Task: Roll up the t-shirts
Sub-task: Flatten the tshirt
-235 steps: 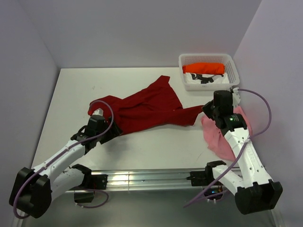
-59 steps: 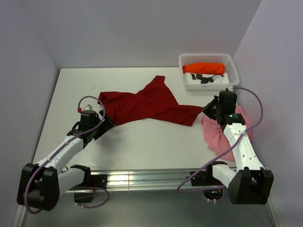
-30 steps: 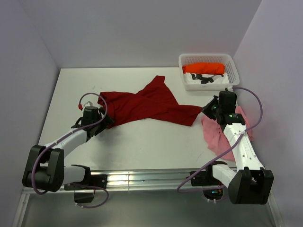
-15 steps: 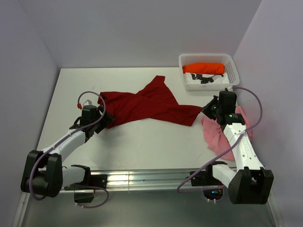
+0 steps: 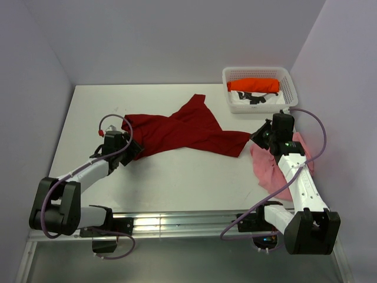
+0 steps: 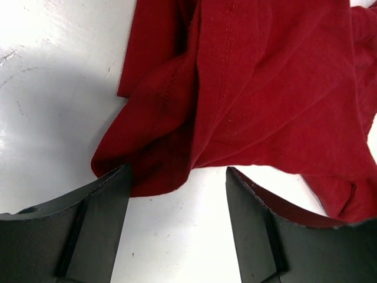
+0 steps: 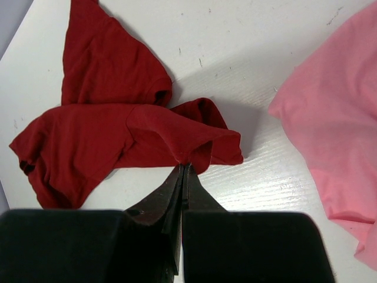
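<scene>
The right hand point(image 7: 184, 168) pinches the dark red t-shirt point(image 7: 106, 135); its arm point(image 5: 297, 177) half-hides the pink t-shirt point(image 5: 265, 168).

dark red t-shirt point(image 5: 177, 131) spread flatter and leftward, left gripper point(image 6: 177, 174) back at its hem, jaws seemingly narrowing

A dark red t-shirt point(image 5: 182, 131), a pale pink t-shirt point(image 5: 264, 164), a bright orange t-shirt point(image 5: 253, 85), a white lattice basket point(image 5: 257, 70).

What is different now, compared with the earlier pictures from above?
The dark red t-shirt lies flatter, its left part pulled away from the near edge. The left gripper seems to have let go, then moved back to the left hem, jaws open. The right gripper stays shut on the right corner. Unchanged: pink t-shirt, basket, orange t-shirt.
</scene>
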`<state>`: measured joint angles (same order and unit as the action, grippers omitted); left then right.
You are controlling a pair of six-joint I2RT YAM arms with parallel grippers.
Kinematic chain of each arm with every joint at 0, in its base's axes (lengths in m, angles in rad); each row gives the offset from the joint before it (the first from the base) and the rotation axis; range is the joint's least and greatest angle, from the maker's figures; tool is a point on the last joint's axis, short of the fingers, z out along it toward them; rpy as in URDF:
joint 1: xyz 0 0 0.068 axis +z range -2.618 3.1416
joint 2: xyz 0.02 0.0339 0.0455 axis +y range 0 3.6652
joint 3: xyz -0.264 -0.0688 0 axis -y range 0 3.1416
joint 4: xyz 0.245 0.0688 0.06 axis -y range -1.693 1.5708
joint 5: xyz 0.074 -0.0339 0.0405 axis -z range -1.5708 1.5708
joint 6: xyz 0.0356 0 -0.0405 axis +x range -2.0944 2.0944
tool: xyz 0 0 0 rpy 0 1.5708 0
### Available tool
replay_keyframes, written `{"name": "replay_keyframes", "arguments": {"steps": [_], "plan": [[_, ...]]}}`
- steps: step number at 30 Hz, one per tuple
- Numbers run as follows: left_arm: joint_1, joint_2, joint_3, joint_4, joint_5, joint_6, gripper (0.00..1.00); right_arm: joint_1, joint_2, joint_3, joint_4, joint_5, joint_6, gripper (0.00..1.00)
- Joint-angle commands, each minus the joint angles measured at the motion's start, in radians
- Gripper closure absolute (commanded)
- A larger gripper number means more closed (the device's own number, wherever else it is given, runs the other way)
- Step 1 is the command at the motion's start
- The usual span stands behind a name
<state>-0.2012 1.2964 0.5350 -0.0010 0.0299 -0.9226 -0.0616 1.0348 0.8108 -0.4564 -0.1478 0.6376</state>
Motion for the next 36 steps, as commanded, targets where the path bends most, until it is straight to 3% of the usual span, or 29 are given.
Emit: {"name": "replay_keyframes", "arguments": {"steps": [1, 5, 9, 11, 14, 23, 36], "plan": [[0.003, 0.007, 0.017, 0.079, 0.005, -0.019, 0.31, -0.007, 0.001, -0.002, 0.038, -0.007, -0.009, 1.0], [0.003, 0.041, 0.023, 0.095, -0.022, -0.015, 0.42, -0.007, 0.005, -0.004, 0.041, -0.013, -0.006, 1.0], [0.003, 0.073, 0.042, 0.095, -0.025, 0.002, 0.67, -0.007, 0.001, -0.007, 0.039, -0.013, -0.006, 1.0], [0.003, 0.078, 0.049, 0.091, -0.025, 0.005, 0.86, -0.007, -0.002, -0.004, 0.036, -0.01, -0.007, 1.0], [0.003, 0.086, 0.059, 0.084, -0.025, 0.016, 1.0, -0.007, -0.004, -0.004, 0.036, -0.01, -0.007, 1.0], [0.017, 0.004, 0.131, -0.04, 0.034, 0.068, 1.0, -0.007, 0.013, 0.013, 0.028, 0.004, 0.014, 1.0], [0.296, -0.193, 0.284, -0.168, 0.31, 0.08, 1.0, -0.007, 0.056, 0.189, 0.009, -0.018, 0.077, 1.0]]}}
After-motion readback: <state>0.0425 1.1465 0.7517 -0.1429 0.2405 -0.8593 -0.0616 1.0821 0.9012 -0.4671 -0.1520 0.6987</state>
